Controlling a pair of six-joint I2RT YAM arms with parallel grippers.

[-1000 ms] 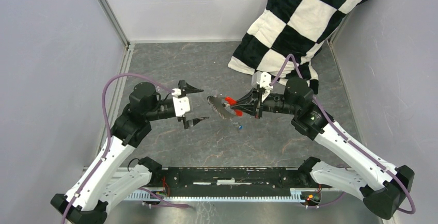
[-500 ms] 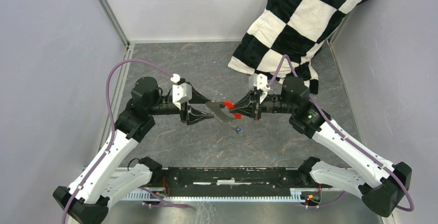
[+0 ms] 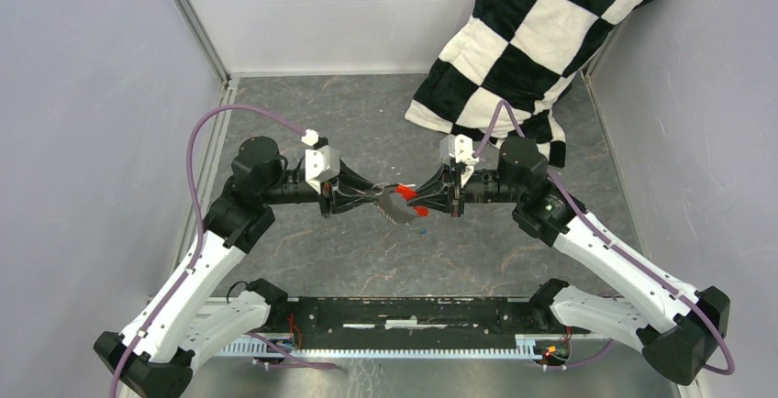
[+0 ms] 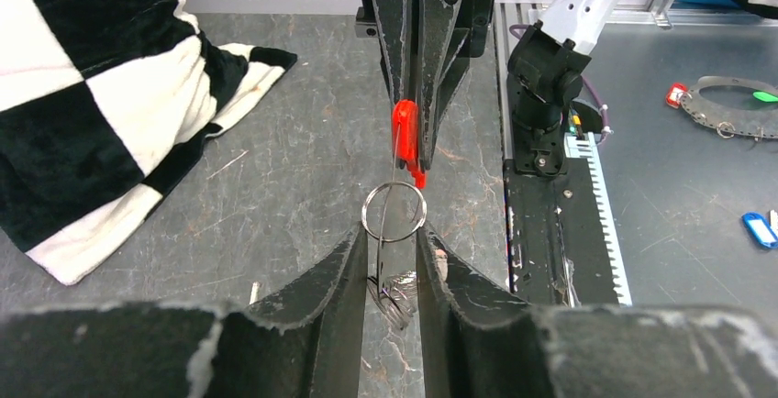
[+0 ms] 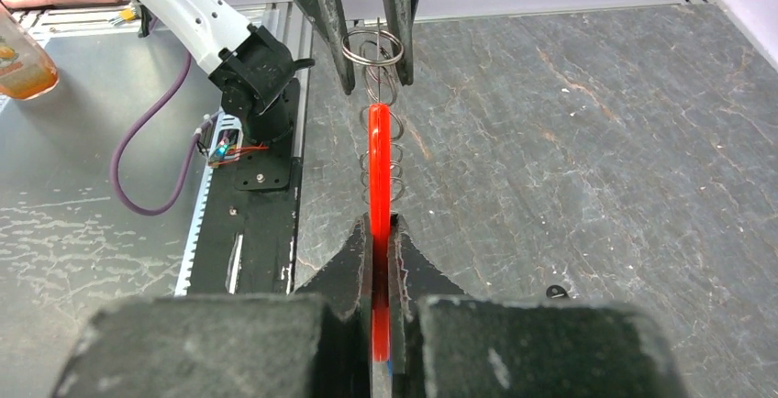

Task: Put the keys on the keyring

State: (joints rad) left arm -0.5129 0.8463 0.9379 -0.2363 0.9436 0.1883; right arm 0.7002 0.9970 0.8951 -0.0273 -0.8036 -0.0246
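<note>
You were working in a robotics lab, inside a closed test cell. The black base rail (image 3: pixel 422 314) carried two white robot arms (image 3: pixel 188 274) trailing purple cables (image 3: pixel 197 141). Beyond the rail lay a grey stone-patterned table (image 3: pixel 303 251), walled on three sides by plain pale panels (image 3: pixel 92 95) on aluminium posts (image 3: pixel 188 17). On the rail's near side ran a white toothed strip (image 3: pixel 404 348) and bare metal benching (image 4: pixel 661 215).
</note>
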